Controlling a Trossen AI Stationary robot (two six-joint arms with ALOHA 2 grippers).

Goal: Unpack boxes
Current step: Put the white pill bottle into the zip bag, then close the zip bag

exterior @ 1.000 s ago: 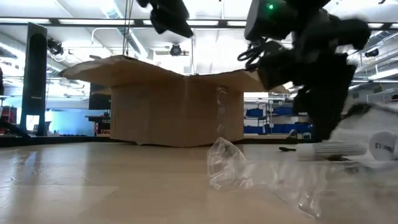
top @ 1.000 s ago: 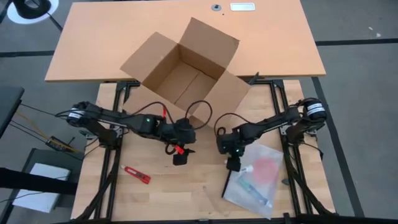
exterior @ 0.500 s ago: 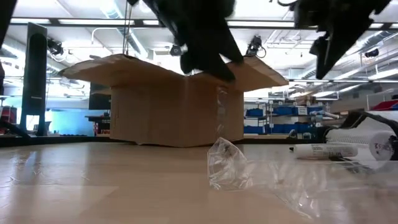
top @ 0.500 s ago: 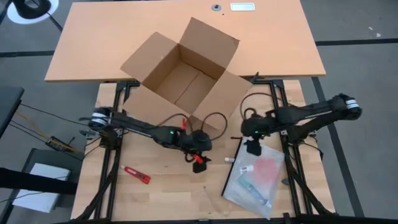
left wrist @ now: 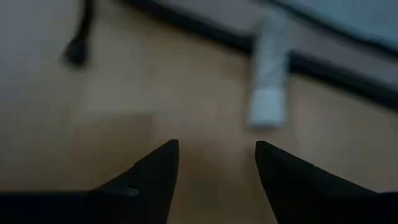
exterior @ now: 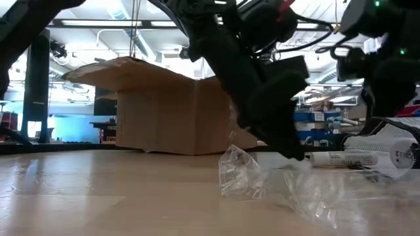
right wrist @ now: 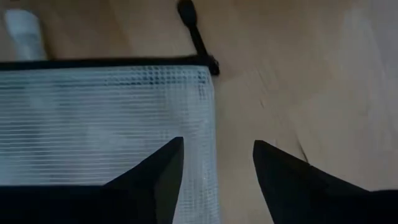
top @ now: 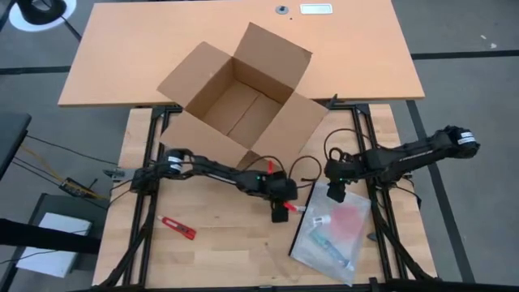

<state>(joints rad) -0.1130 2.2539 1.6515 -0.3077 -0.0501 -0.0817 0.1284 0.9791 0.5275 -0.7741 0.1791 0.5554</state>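
Over the last second the left pincer (top: 281, 212) has swept from mid-worktop to the left edge of the mesh pouch (top: 334, 229), low by a small white tube (left wrist: 268, 79); fingers apart, nothing between them. The right pincer (top: 336, 194) has moved from the pouch's left edge to its top edge, hovering over the zip corner (right wrist: 211, 62), also parted and empty. The carton (top: 241, 97) sits unmoved at the far side of the worktop (top: 211, 251), flaps splayed, interior looking bare. Judgement: contents are already out; both arms are now converging on the pouch.
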